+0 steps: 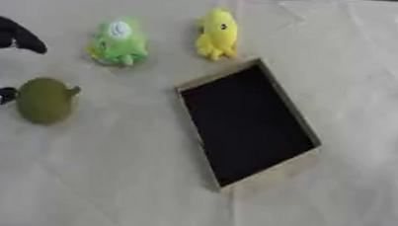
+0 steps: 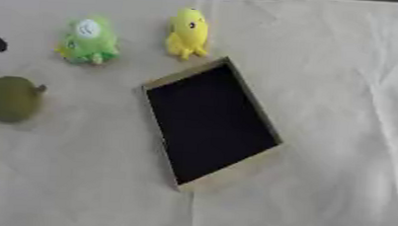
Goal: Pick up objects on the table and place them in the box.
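Left hand (image 1: 8, 34) at far left edge, fingers open. Box (image 1: 304, 122) centre, dark inside. Green toy (image 1: 117, 43), yellow toy (image 1: 217, 34) far; olive pear-shaped object (image 1: 44, 100) left.

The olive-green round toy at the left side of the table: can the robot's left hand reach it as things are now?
Probably yes. The left hand shows at the left edge, right beside the olive-green round toy, and nothing lies between them. Its fingers are open.

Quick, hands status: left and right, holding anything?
Left hand: only a dark part shows at the left edge; open, holding nothing.
Right hand: not in view.
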You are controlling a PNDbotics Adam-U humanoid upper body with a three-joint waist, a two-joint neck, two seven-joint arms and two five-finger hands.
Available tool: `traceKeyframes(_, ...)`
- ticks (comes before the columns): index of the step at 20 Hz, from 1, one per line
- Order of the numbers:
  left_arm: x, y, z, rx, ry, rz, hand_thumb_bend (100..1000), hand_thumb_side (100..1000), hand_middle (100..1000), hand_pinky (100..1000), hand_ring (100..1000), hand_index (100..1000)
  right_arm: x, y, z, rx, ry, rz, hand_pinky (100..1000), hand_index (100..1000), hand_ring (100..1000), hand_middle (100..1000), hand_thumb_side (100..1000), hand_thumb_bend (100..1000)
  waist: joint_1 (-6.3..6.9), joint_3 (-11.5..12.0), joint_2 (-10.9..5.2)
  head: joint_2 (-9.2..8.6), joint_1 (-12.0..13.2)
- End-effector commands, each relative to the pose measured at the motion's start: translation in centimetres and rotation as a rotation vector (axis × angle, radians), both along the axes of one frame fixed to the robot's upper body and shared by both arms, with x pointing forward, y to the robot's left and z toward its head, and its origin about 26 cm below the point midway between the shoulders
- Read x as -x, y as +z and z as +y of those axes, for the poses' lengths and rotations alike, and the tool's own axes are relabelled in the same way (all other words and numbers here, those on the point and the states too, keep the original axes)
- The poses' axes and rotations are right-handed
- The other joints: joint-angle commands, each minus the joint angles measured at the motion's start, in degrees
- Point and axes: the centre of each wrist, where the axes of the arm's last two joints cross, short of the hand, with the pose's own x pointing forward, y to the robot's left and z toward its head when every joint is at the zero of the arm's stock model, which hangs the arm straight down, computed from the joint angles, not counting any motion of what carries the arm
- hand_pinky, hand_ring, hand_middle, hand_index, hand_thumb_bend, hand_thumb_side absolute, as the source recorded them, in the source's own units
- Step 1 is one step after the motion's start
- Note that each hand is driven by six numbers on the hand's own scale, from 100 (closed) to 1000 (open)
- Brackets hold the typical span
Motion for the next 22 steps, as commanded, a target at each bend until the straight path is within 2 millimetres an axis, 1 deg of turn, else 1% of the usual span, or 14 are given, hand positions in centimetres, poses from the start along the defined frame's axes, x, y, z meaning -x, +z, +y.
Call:
traceKeyframes(1, 0.0, 1.0, 0.2, -0.049, 0.023, 0.009, 204, 501, 821, 943, 891, 930, 0.4, 0.7, 0.0, 0.010, 0.001, -0.020, 892, 778, 871, 650, 510, 100, 0.18, 0.0, -1.08, 0.10, 0.2)
traceKeyframes(2, -0.1, 0.9, 0.2, -0.053, 0.027, 0.018, 184, 556, 812, 939, 886, 928, 0.4, 0.6, 0.0, 0.009, 0.001, -0.019, 892, 778, 871, 649, 510, 100, 0.18, -0.1, -1.06, 0.09, 0.2)
traceKeyframes(3, -0.2, 0.8, 0.2, -0.056, 0.028, 0.026, 174, 587, 806, 938, 883, 927, 0.4, 0.6, 0.0, 0.008, 0.002, -0.017, 892, 778, 871, 649, 511, 100, 0.19, -0.1, -1.05, 0.12, 0.3)
traceKeyframes(4, -0.3, 0.7, 0.1, -0.059, 0.026, 0.034, 160, 644, 802, 938, 881, 928, 0.4, 0.6, 0.0, 0.007, 0.002, -0.016, 892, 778, 871, 649, 511, 100, 0.20, -0.1, -1.03, 0.12, 0.3)
traceKeyframes(5, -0.4, 0.6, 0.1, -0.063, 0.025, 0.044, 159, 670, 802, 939, 882, 929, 0.4, 0.6, 0.0, 0.006, 0.002, -0.015, 892, 778, 871, 649, 512, 100, 0.21, -0.2, -1.01, 0.13, 0.4)
traceKeyframes(6, -0.4, 0.6, 0.0, -0.069, 0.023, 0.054, 159, 730, 807, 944, 885, 933, 0.4, 0.5, 0.0, 0.006, 0.002, -0.014, 892, 778, 871, 648, 512, 100, 0.21, -0.2, -0.99, 0.14, 0.4)
traceKeyframes(7, -0.5, 0.5, 0.0, -0.077, 0.020, 0.066, 170, 749, 811, 946, 888, 937, 0.4, 0.5, 0.0, 0.005, 0.003, -0.013, 892, 778, 871, 648, 512, 100, 0.22, -0.2, -0.98, 0.16, 0.4)
traceKeyframes(9, -0.6, 0.5, 0.0, -0.087, 0.023, 0.075, 203, 745, 814, 945, 890, 941, 0.4, 0.5, -0.1, 0.003, 0.002, -0.010, 892, 777, 870, 646, 513, 100, 0.25, -0.2, -0.95, 0.20, 0.4)
traceKeyframes(11, -0.7, 0.4, 0.1, -0.094, 0.040, 0.080, 221, 765, 818, 944, 892, 941, 0.4, 0.4, 0.0, 0.002, 0.003, -0.007, 892, 777, 870, 646, 514, 100, 0.26, -0.2, -0.92, 0.16, 0.5)
traceKeyframes(13, -0.9, 0.2, 0.1, -0.099, 0.056, 0.084, 236, 761, 819, 944, 892, 941, 0.4, 0.3, 0.0, 0.000, 0.004, -0.003, 892, 777, 870, 645, 514, 100, 0.25, -0.2, -0.90, 0.13, 0.5)
traceKeyframes(16, -1.3, -0.2, 0.0, -0.110, 0.072, 0.089, 267, 731, 826, 944, 896, 943, 0.3, 0.2, -0.1, -0.002, 0.004, 0.003, 893, 776, 869, 644, 514, 100, 0.22, -0.3, -0.86, 0.10, 0.6)
traceKeyframes(19, -1.6, -0.8, 0.1, -0.121, 0.088, 0.103, 313, 642, 834, 947, 901, 946, 0.3, 0.1, -0.1, -0.004, 0.006, 0.007, 893, 776, 868, 642, 513, 100, 0.21, -0.4, -0.82, 0.07, 0.7)
traceKeyframes(20, -1.7, -0.9, 0.1, -0.126, 0.094, 0.107, 321, 631, 834, 946, 901, 946, 0.3, 0.1, -0.1, -0.005, 0.006, 0.008, 893, 776, 868, 641, 513, 100, 0.21, -0.5, -0.80, 0.05, 0.7)
traceKeyframes(22, -1.8, -1.2, 0.2, -0.132, 0.104, 0.116, 318, 580, 830, 943, 898, 944, 0.3, 0.0, -0.1, -0.006, 0.006, 0.012, 894, 776, 868, 640, 512, 100, 0.21, -0.5, -0.76, 0.05, 0.7)
